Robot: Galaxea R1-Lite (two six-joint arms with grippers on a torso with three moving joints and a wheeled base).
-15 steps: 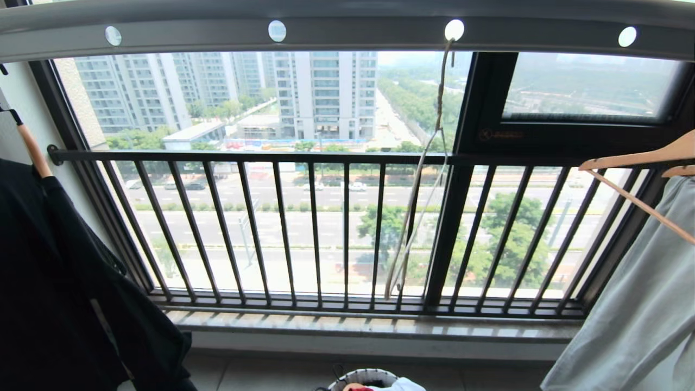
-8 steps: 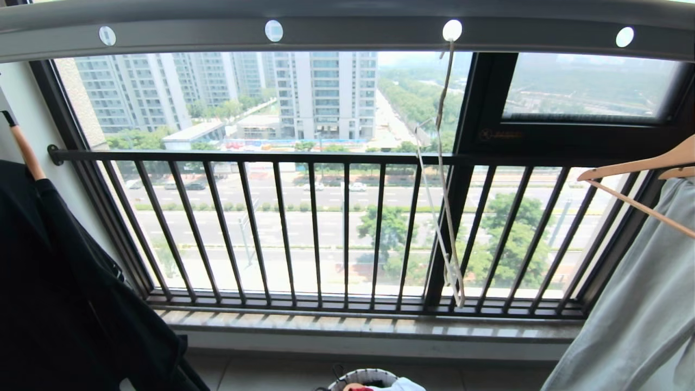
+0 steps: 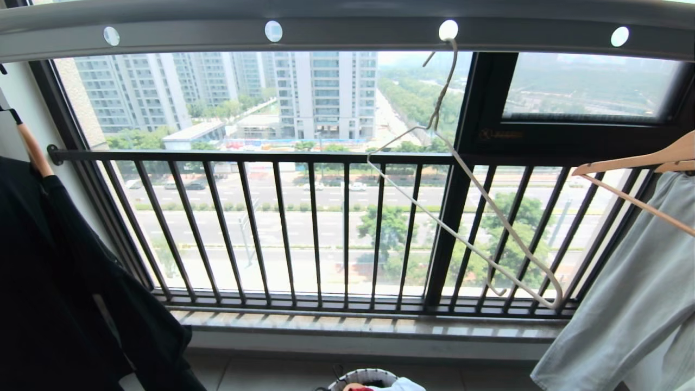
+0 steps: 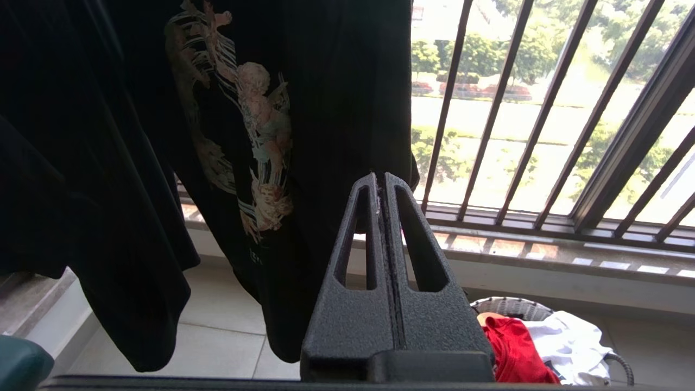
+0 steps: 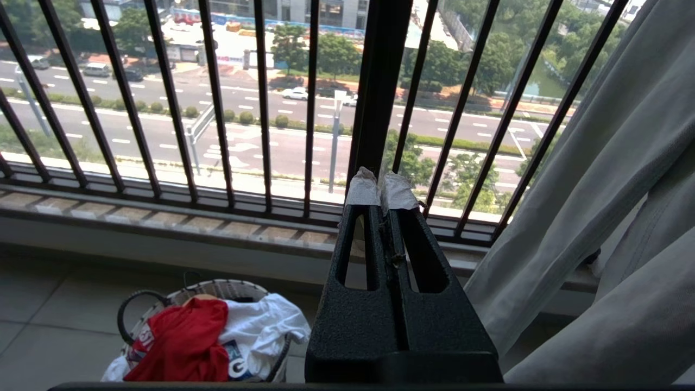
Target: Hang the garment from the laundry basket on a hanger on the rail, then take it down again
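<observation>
Red garment (image 5: 182, 339) lies heaped in the basket (image 5: 163, 298) on the floor below the window, while the bare hanger (image 3: 467, 217) dangles askew from the rail (image 3: 347, 30). Left gripper (image 4: 383, 179) and right gripper (image 5: 381, 187) are pressed closed, holding nothing; either should open before reaching down for the shirt.

A high-rise home balcony is indicated by a drying rail (image 3: 347, 30), hung clothes, a laundry basket (image 5: 163, 304), and a barred window (image 3: 326, 228) over city streets.
</observation>
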